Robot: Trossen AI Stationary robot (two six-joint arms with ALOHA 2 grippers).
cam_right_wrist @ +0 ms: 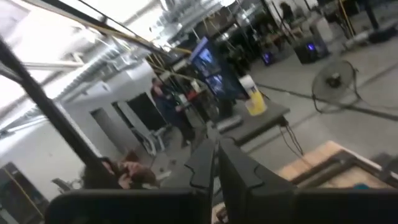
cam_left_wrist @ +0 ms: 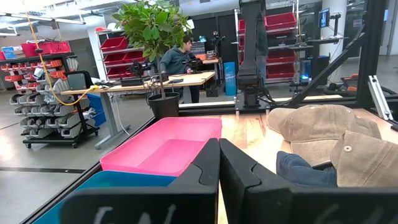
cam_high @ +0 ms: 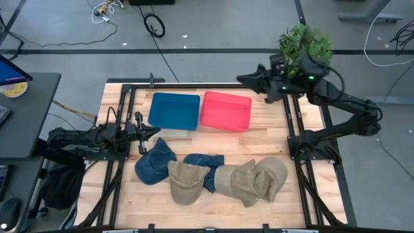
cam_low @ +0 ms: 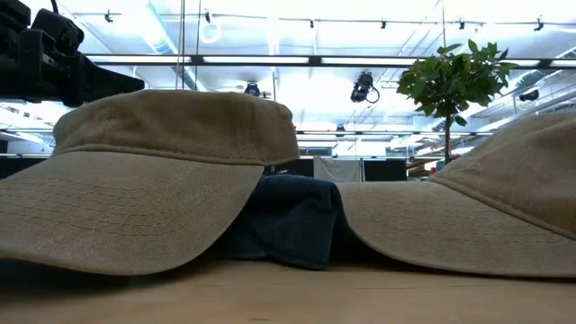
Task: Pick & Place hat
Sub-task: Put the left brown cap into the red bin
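Note:
Several caps lie in a row along the table's near half. In the high view they run from a blue cap (cam_high: pixel 154 163) through a tan cap (cam_high: pixel 187 182), a second blue cap (cam_high: pixel 208 169) partly under it, and a tan cap (cam_high: pixel 242 183) to another tan cap (cam_high: pixel 273 175). A blue tray (cam_high: pixel 174 110) and a pink tray (cam_high: pixel 226 110) sit side by side at the far edge. My left gripper (cam_high: pixel 154 133) (cam_left_wrist: pixel 219 158) is shut, level, just beyond the blue cap's far side, pointing right. My right gripper (cam_high: pixel 240 79) (cam_right_wrist: pixel 216 155) is shut, raised beyond the pink tray's far right corner.
The low view shows a tan cap's brim (cam_low: pixel 135 211), the blue cap (cam_low: pixel 292 220) behind it and another tan cap (cam_low: pixel 486 211) on the wooden top. A black frame (cam_high: pixel 292 123) borders the table. A potted plant (cam_high: pixel 304 42) stands past the far right corner. People stand in the room beyond.

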